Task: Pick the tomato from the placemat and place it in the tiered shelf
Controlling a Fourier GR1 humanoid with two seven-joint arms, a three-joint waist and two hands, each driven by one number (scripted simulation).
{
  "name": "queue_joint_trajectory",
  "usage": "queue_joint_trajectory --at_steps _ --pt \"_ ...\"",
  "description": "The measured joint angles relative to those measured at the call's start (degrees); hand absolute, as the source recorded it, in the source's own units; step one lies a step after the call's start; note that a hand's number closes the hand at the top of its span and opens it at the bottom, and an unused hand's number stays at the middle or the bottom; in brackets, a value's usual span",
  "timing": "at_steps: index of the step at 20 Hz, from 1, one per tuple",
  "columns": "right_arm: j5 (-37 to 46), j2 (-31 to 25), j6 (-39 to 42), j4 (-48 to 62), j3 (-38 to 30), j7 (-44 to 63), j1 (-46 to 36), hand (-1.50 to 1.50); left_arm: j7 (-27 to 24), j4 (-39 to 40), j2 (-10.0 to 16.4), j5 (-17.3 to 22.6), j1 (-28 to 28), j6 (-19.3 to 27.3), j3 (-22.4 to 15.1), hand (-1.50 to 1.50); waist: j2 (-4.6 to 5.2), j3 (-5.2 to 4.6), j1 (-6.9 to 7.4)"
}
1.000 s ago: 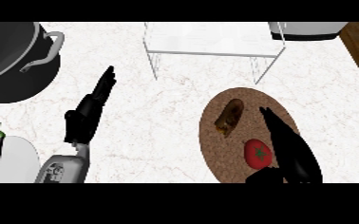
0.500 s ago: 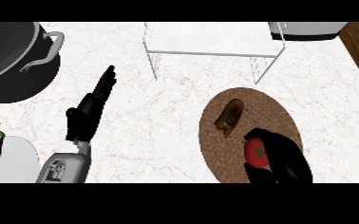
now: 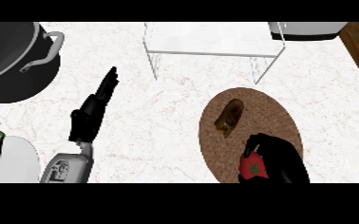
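Fingers [image 3: 265, 140] of right hand [image 3: 284, 163]: curled over and round tomato [image 3: 252, 167], black palm and thumb hiding its right half. Holds it at near end of placemat [image 3: 277, 111], low in head view, close to lower edge. Cannot tell whether tomato rests on mat or sits just off it. Red skin and green stalk star visible on left side of the grasp.

Left hand [image 3: 91, 114]: fingers straight and close together, pointing up and away across counter [image 3: 168, 99], holding nothing. Grey forearm [image 3: 67, 168] below it, entering from lower left.

Brown food item [image 3: 230, 116]: elongated, lying on far-left part of placemat, apart from tomato and from right hand.

Tiered shelf [image 3: 210, 40]: white, thin wire legs, beyond placemat at top centre, well apart from tomato.

Dark pot [image 3: 17, 61] with grey loop handle [image 3: 43, 52] at upper left. White plate [image 3: 17, 159] at lower left edge, just beside left forearm. White vessel [image 3: 305, 31] at top right, behind shelf's right corner.
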Motion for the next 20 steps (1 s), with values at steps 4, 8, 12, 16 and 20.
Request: queue_joint_trajectory --at_steps 4,8,12,16,20 --pt "3.72 6.81 -3.26 3.82 10.27 11.1 -7.86 1.5 0.28 -0.21 0.01 0.19 -0.9 -0.89 -0.49 0.0 0.21 -0.04 1.68" --pt "2.88 9.36 -8.18 8.82 17.25 19.45 -16.61 1.5 1.12 -0.14 -0.72 0.02 -2.35 -1.41 -1.67 0.0 0.53 -0.03 3.97" --pt "0.68 10.2 -16.4 10.52 21.02 23.01 -24.19 1.5 0.81 0.34 -0.58 -0.04 -2.79 -1.73 -1.73 0.0 0.55 0.01 4.84" --pt "0.34 10.43 -23.56 10.44 22.4 24.68 -31.83 1.5 1.07 0.71 -1.06 -0.21 -3.05 -1.51 -1.98 0.0 0.3 -0.02 4.91" --pt "1.51 10.41 -26.72 10.82 22.86 27.01 -39.64 1.5 1.8 0.93 -1.05 -0.22 -3.54 -1.37 -1.75 0.0 -0.06 -0.09 4.67"
